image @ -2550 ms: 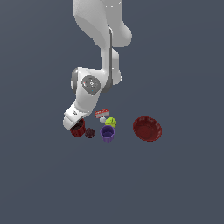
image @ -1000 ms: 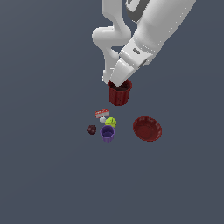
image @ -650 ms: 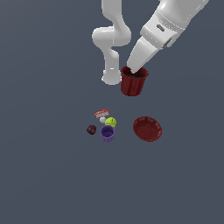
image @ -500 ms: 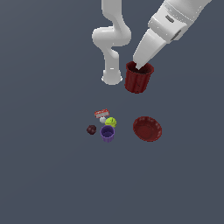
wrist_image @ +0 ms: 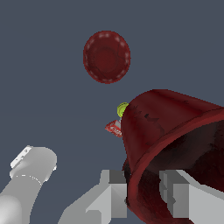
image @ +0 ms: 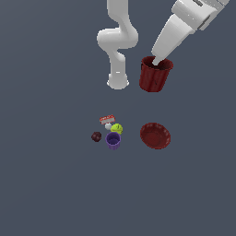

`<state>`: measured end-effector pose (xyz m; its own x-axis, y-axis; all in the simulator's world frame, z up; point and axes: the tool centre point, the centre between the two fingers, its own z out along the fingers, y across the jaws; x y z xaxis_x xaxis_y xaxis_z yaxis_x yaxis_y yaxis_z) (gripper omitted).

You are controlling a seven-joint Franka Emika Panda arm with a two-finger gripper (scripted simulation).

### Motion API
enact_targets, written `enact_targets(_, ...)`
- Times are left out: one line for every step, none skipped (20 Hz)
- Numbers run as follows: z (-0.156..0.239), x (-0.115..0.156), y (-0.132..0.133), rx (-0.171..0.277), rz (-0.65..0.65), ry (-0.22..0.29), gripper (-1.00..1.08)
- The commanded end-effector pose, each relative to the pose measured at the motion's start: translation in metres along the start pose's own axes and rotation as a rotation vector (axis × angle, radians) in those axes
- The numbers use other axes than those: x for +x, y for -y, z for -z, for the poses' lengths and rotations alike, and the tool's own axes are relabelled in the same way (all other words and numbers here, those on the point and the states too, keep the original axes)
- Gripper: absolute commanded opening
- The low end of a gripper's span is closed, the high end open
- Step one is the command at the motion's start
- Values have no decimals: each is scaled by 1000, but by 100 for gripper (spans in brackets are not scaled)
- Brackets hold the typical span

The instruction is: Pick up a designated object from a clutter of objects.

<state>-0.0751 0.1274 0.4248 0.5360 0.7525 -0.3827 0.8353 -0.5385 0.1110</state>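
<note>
red cup (wrist_image: 175, 144) hiding clutter, cup rim cut off, hand (wrist_image: 142, 192) partly cropped

my exterior view looks down from high and fairly far back onto the grey table (image: 55, 184), facing the arm's base (image: 118, 80) at the far side, so the whole clutter sits small near mid-frame. my wrist view rides just behind the fingers (wrist_image: 114, 192), so close that the red cup (wrist_image: 170, 144) fills much of it, and it looks past the cup's rim down toward the table. both views share the red cup (image: 155, 75), the red bowl (image: 155, 135) (wrist_image: 106, 56), the yellow-green ball (image: 117, 128) (wrist_image: 122, 109) and the red-and-white piece (image: 107, 119) (wrist_image: 114, 128).
</note>
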Motion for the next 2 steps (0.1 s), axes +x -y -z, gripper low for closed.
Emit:
enact_targets(3, 0, 0, -2, -2, -1, -100)
enact_targets(3, 0, 0, -2, -2, -1, -100)
